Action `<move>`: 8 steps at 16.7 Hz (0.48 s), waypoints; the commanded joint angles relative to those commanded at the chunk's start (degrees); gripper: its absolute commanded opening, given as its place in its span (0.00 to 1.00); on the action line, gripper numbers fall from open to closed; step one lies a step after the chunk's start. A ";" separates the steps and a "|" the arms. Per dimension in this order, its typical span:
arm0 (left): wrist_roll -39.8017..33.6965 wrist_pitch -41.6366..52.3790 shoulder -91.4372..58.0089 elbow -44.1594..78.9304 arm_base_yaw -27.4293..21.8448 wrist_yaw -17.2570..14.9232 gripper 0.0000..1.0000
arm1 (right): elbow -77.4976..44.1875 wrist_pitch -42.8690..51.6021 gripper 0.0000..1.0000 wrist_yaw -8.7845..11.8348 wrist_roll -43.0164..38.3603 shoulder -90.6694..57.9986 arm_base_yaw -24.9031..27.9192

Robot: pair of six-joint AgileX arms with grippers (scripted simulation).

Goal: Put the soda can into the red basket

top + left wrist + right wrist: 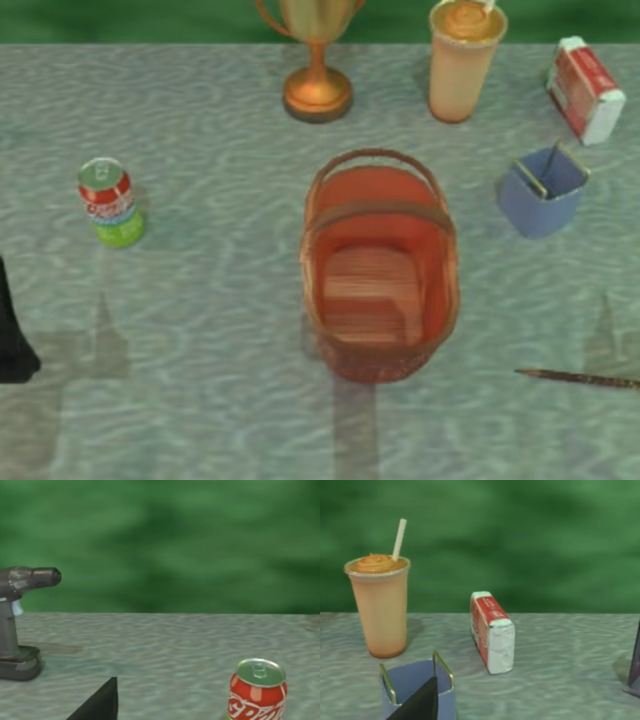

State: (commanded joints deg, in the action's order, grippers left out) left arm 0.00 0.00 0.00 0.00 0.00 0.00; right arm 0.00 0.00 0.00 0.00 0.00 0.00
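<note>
Red basket (443, 300) was found empty; soda can (110, 203) stood untouched, well apart from left gripper (15, 345). Finger state undeterminable.

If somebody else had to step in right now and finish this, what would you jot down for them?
Left arm: parked at the table's left edge, holding nothing.
Right arm: out of the top view, nowhere near the can.
Small red, white and lime-green soda can: upright on the left side of the table, untouched.
Large oval red woven basket with arched handle: mid-table, nothing inside.
Done: nothing yet.
Left: grasp the can, likely with the nearer left arm, carry it over and lower it into the basket.
</note>
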 joint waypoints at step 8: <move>4.96 8.77 -12.43 11.98 -1.27 -0.41 1.00 | 0.00 0.00 1.00 0.00 0.00 0.00 0.00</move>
State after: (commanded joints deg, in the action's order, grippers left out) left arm 4.96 8.77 -12.43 11.98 -1.27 -0.41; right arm 0.00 0.00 0.00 0.00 0.00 0.00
